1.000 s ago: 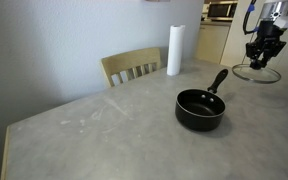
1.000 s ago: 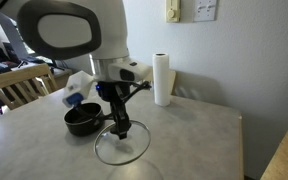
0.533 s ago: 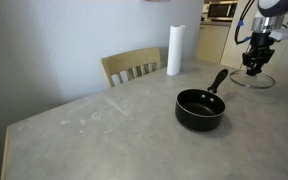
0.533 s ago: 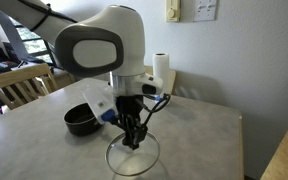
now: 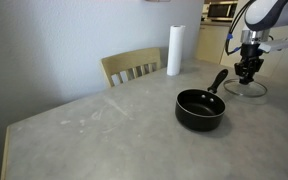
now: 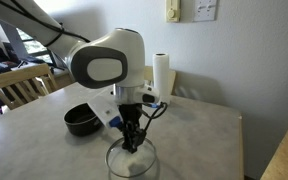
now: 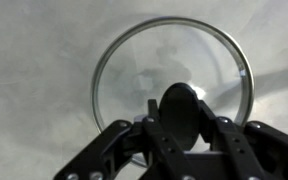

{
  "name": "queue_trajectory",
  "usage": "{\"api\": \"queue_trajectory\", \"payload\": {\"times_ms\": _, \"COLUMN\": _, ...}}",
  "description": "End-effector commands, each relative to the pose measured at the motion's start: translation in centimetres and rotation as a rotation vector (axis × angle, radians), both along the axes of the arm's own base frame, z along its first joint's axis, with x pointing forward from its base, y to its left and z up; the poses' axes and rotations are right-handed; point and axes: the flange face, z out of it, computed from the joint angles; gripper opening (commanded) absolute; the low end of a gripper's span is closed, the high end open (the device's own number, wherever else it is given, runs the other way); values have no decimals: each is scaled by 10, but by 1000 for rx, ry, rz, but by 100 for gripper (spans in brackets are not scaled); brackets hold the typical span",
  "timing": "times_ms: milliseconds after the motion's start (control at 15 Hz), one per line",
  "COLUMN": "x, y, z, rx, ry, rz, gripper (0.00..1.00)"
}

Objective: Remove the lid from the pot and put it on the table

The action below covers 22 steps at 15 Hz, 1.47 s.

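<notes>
**Exterior view.** Pot (image 5: pixel 200 108) sits uncovered on the table (image 5: pixel 84 130), with its handle (image 5: pixel 217 80) pointing toward the far edge. Gripper (image 5: pixel 248 70) hangs straight down over the lid (image 5: pixel 249 89), which lies level beyond the handle tip, apart from the pot. Judgement: a bare patch was picked so the glass clears the pot. Finger gap is too small to read. Chair (image 5: pixel 132 67) and paper-towel roll (image 5: pixel 174 50) stand behind, uninvolved.

**Exterior view.** The arm's bulk fills the middle. Gripper (image 6: pixel 132 142) is vertical on the lid (image 6: pixel 131 163), with the pot (image 6: pixel 81 121) beside it. The rim reads as a flat ring at or just above the tabletop; I cannot tell whether it touches. The vertical hold keeps the disc level for set-down.

**Wrist view.** Only here is the grip plain: the fingers (image 7: pixel 119 140) are drawn narrow, pinching the black knob (image 7: pixel 179 108). Mottled tabletop shows through the glass. The pot is out of frame.

Judgement: placement is nearly done and release remains.
</notes>
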Motion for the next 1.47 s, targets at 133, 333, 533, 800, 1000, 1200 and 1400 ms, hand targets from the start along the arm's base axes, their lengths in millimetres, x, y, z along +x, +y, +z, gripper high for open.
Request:
{"api": "queue_trajectory", "payload": {"times_ms": 133, "x": 24, "y": 3, "z": -13, "rx": -36, "ry": -50, "rz": -36, "gripper": 15}}
{"api": "queue_trajectory", "payload": {"times_ms": 333, "x": 30, "y": 3, "z": -16, "rx": -41, "ry": -88, "rz": -70, "gripper": 15}}
{"api": "queue_trajectory", "payload": {"times_ms": 533, "x": 32, "y": 4, "z": -18, "rx": -8, "ry": -93, "rz": -87, "gripper": 15}}
{"api": "queue_trajectory", "payload": {"times_ms": 800, "x": 33, "y": 6, "z": -21, "rx": 57, "ry": -92, "rz": -115, "gripper": 15}}
{"api": "queue_trajectory", "payload": {"times_ms": 1000, "x": 32, "y": 5, "z": -22, "rx": 75, "ry": -101, "rz": -136, "gripper": 15}}
{"api": "queue_trajectory", "payload": {"times_ms": 1200, "x": 30, "y": 3, "z": -22, "rx": 77, "ry": -106, "rz": -145, "gripper": 65}}
{"api": "queue_trajectory", "payload": {"times_ms": 1400, "x": 29, "y": 0, "z": -20, "rx": 79, "ry": -107, "rz": -148, "gripper": 78}}
